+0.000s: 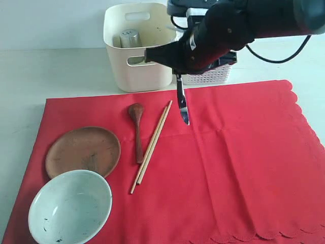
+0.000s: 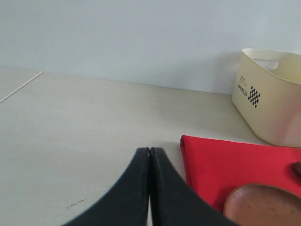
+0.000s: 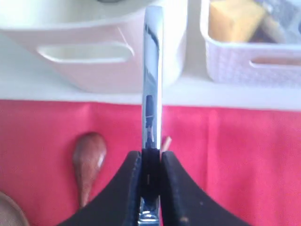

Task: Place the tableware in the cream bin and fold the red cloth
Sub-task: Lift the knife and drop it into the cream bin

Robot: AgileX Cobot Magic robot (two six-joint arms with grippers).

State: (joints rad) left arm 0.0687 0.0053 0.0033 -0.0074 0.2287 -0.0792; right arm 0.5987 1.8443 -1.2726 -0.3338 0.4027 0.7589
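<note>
The red cloth [image 1: 238, 162] lies flat on the table. On it are a brown wooden plate [image 1: 83, 151], a pale speckled bowl [image 1: 70, 207], a dark wooden spoon [image 1: 137, 132] and a pair of chopsticks [image 1: 151, 147]. My right gripper [image 3: 151, 153] is shut on a long flat steel utensil [image 3: 153, 70], which hangs over the cloth's far edge [image 1: 182, 104], just in front of the cream bin [image 1: 137, 66]. A steel cup [image 1: 129, 38] stands inside the bin. My left gripper [image 2: 150, 149] is shut and empty, well above bare table beside the cloth's corner [image 2: 225, 160].
A white lattice basket [image 1: 208, 76] stands right of the bin and holds a yellow cheese wedge [image 3: 235, 19]. My right arm hangs over the bin's right rim and hides part of the basket. Pale bare table [image 1: 51, 71] stretches left of the bin.
</note>
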